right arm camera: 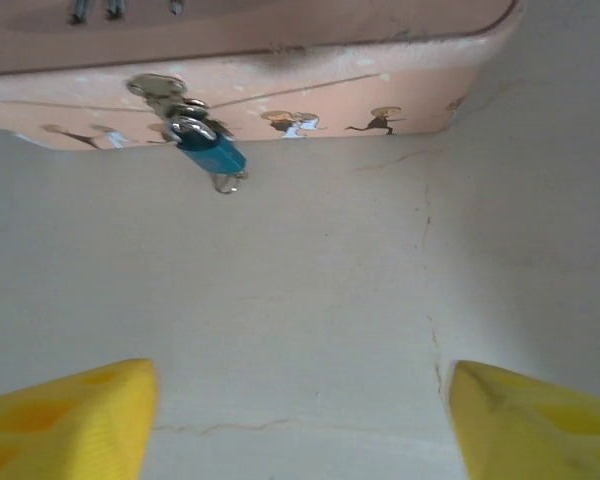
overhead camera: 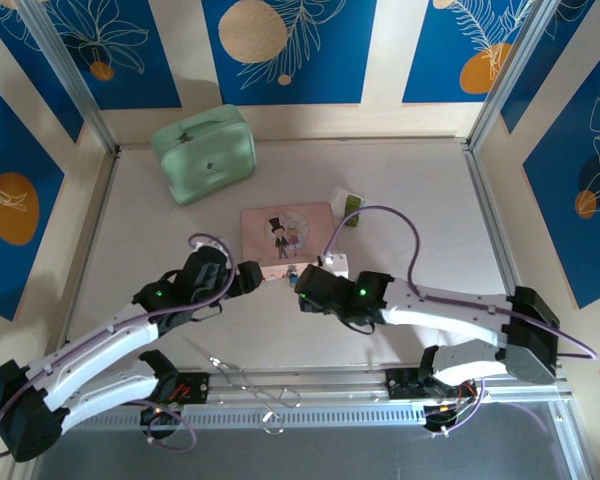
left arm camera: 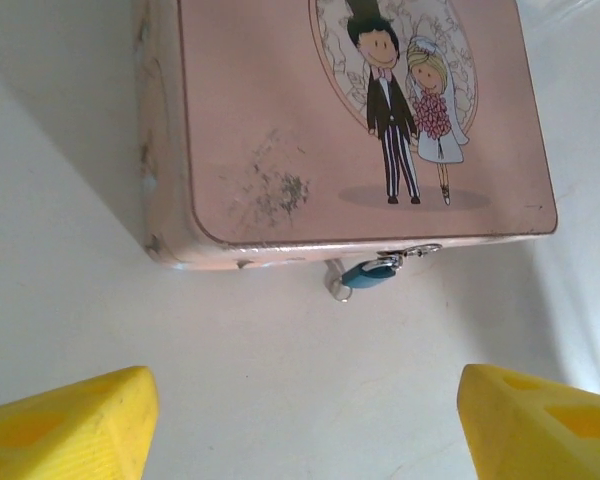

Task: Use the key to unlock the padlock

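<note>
One padlock (right arm camera: 208, 150), one pink tin (left arm camera: 280, 110), one green case (overhead camera: 203, 152).

No legible text, labels or numbers.

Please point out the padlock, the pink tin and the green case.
padlock (right arm camera: 208, 151): right wrist view, blue body.
pink tin (left arm camera: 250, 100): left wrist view, bare lid.
green case (overhead camera: 205, 153): top view, lid centre.

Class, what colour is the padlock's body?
The padlock is blue, clearest in the right wrist view.
</note>
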Tool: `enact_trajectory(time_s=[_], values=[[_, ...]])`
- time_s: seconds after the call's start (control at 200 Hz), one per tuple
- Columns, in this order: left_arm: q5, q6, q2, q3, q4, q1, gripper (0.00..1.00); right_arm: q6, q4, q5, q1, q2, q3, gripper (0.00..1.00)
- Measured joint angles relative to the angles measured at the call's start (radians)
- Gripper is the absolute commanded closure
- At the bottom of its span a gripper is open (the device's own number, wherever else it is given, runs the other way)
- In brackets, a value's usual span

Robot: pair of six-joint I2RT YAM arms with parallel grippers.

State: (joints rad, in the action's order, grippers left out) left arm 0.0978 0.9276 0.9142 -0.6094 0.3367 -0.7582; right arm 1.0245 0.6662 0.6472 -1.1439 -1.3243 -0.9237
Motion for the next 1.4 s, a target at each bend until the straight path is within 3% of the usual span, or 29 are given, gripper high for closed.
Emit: enact_trajectory(time_s=[0.335,0.435,0.6,0.79,1.401], values=[[-0.005,0.116,0.114,0.020,-0.148,-0.026,0.23,-0.056,-0.166,0.004,-0.036,-0.166,-0.023,0.42],[-0.005,0.119,0.171,0.015,-0.157,-0.026,0.23,-0.066,-0.229,0.041,-0.036,-0.212,-0.025,0.36],[-0.006,0.119,0.234,-0.002,-0.156,-0.009,0.24,-0.116,-0.367,0.128,-0.032,-0.256,0.000,0.36],[-0.020,0.111,0.281,-0.035,-0.166,0.031,0.25,-0.201,-0.494,0.023,0.048,-0.290,0.023,0.44],[-0.047,0.085,0.342,-0.074,-0.187,0.058,0.30,-0.270,-0.546,0.008,0.091,-0.377,0.015,0.47]])
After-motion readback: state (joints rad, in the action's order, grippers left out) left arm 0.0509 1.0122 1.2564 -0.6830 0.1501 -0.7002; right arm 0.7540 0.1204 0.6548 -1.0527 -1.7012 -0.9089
